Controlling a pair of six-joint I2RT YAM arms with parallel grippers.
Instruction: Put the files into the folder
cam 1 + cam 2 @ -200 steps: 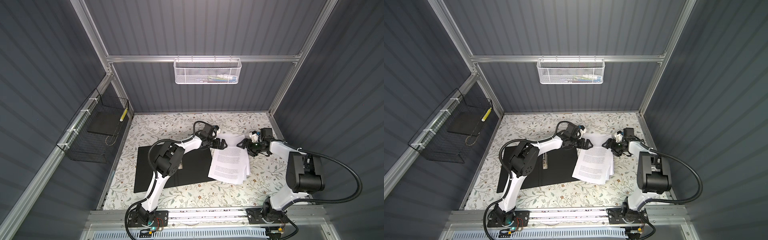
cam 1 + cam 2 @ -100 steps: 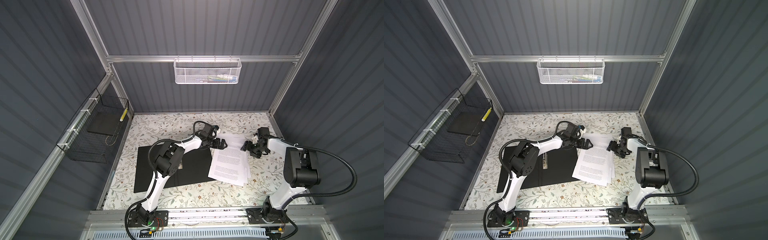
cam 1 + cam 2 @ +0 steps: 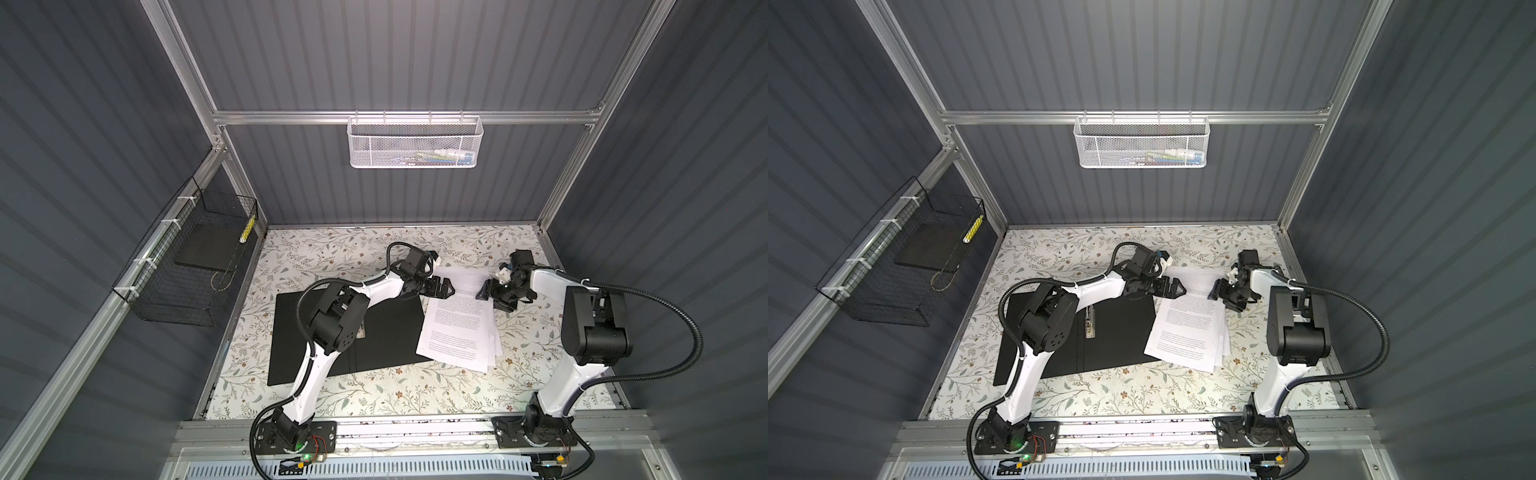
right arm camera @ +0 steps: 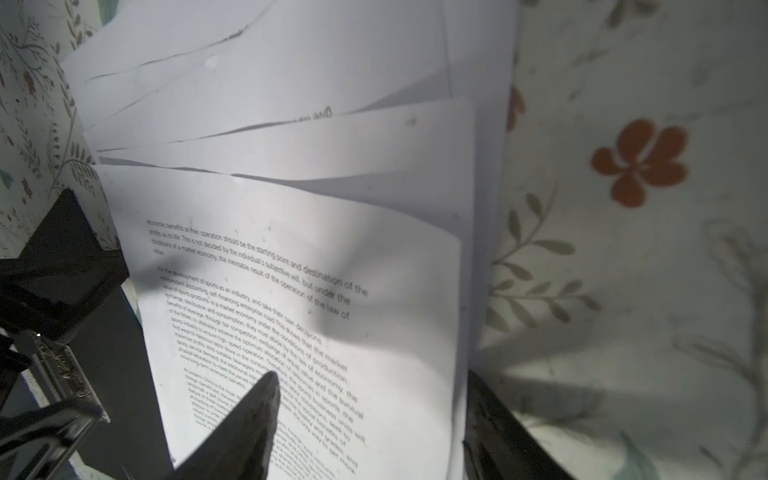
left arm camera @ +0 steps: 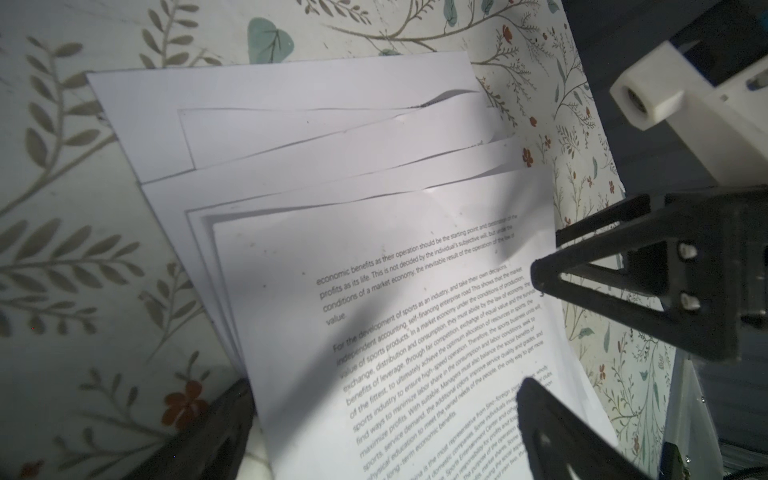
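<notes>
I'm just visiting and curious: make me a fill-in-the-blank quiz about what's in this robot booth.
The files are white sheets printed with black ____.
The folder lies ____, its black inside facing up.
The mesh basket on the back wall is ____ in colour.
Missing words: text; open; white.

Floral table (image 3: 374, 390) carries the open black folder (image 3: 390, 332), fanned files (image 3: 457, 328) overlapping its right edge
</notes>
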